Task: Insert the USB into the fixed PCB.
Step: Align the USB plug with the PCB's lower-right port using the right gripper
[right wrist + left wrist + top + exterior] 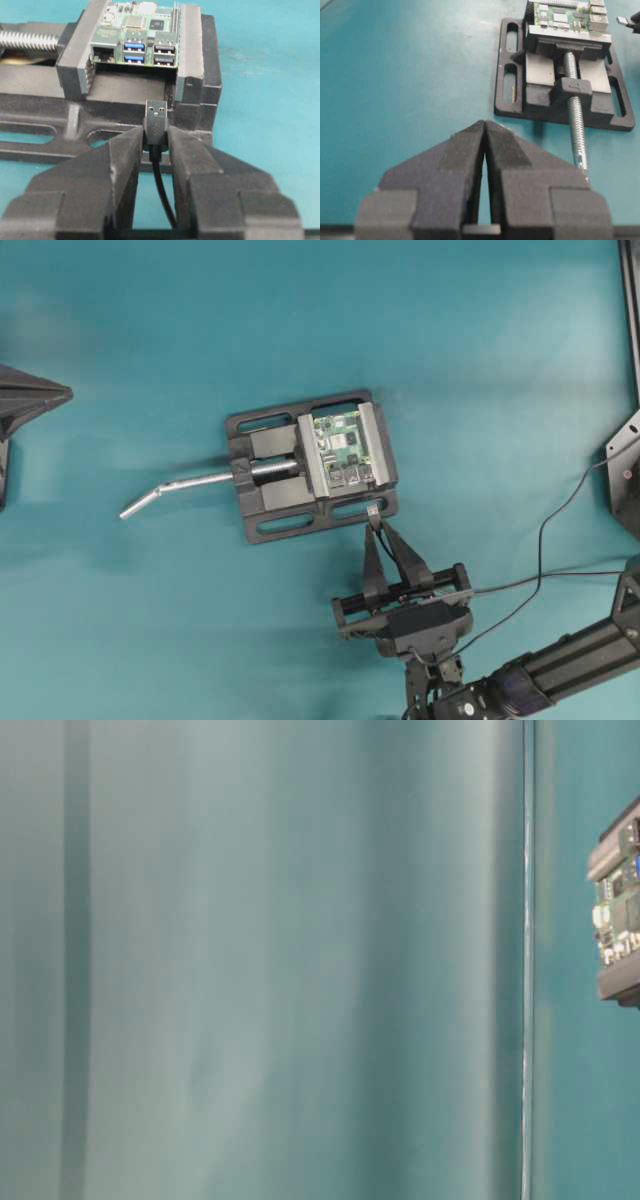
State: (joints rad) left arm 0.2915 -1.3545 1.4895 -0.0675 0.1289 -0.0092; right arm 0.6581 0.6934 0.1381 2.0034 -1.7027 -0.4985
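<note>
The fixed PCB (pixel 342 445) is a small green board clamped between the grey jaws of a black vise (pixel 270 525). Its stacked silver and blue ports (pixel 150 52) face my right gripper. The right gripper (pixel 156 137) is shut on the USB (pixel 156 115), holding its dark body with the metal tip pointing at the board, a short gap below and in front of the ports. From overhead the USB (pixel 372 510) sits over the vise's near edge. Far off to the left, my left gripper (pixel 485 122) is shut on nothing, its tips touching.
The vise's silver screw handle (pixel 180 485) sticks out to the left over the teal table. The thin black cable (pixel 545 540) trails from the right gripper toward the right edge. The table-level view is mostly a blurred teal surface, with the PCB (pixel 620 910) at its right edge.
</note>
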